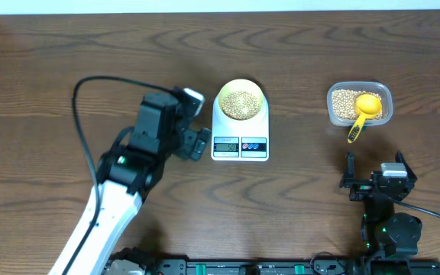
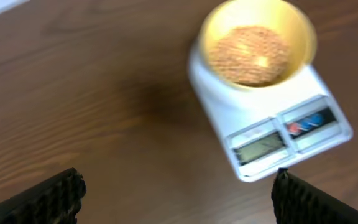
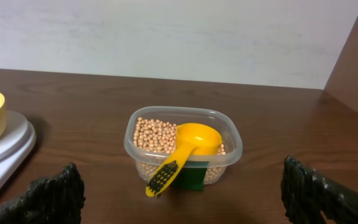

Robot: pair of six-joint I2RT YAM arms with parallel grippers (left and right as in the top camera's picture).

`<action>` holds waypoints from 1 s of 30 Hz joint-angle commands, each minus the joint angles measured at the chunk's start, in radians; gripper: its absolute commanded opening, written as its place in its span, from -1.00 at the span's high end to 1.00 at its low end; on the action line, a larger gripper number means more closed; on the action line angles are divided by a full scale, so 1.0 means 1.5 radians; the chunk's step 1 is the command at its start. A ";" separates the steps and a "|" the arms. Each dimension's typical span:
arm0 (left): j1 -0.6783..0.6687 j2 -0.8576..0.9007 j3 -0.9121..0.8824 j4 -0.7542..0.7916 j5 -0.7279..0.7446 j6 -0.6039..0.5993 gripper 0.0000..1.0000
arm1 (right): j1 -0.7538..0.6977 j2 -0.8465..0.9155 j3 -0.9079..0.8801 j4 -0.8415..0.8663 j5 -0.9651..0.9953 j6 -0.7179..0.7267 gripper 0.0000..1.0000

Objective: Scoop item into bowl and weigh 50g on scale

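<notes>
While neither arm is engaged, both sets of fingers are noted spread wide and empty. The left gripper [image 2: 178, 179] is poised just beside the scale's left flank. The right gripper [image 1: 376, 171] is parked near the base, well apart from the work.

Scale [image 2: 224, 102]: white smooth plastic, rounded rectangle, set on a dark wood-grain table [image 1: 52, 61]. A grey display [image 2: 260, 147] and three coloured buttons [image 2: 306, 122] are carried on its near edge. Digits are small but can be read as 50.

Scoop [image 3: 191, 140]: bright yellow, glossy, round cup, ribbed black grip on the handle. It is laid in the tub [image 3: 234, 147], cup among the beans [image 3: 153, 134], handle overhanging the near rim. The long axis is run far to near, with the handle end aimed toward the right gripper and a little to its left. The right arm is judged much the nearer. Should more be wanted, a reach straight ahead would be called for, fingers set across the handle.

Bowl [image 2: 308, 37]: small, round, pale yellow, seated on the far half of the scale and filled well up with beans, which are tan, matte and pea-like.

Tub: clear, thin-walled, rounded rectangle, placed right of the scale and well apart from it, part full of the same beans.

Weighing is judged at or near its end, subject to the reading.
</notes>
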 commanded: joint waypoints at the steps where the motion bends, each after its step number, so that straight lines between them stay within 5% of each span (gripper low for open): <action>1: 0.000 -0.052 -0.025 0.009 -0.122 -0.018 -0.96 | -0.004 -0.005 -0.004 -0.001 -0.004 0.004 -0.98; 18: 0.135 -0.225 -0.096 0.033 -0.053 -0.033 -0.96 | -0.004 -0.005 -0.004 -0.001 -0.004 0.004 -0.99; 30: 0.258 -0.397 -0.255 0.197 -0.042 -0.100 -0.96 | -0.004 -0.005 -0.004 -0.001 -0.004 0.004 -0.99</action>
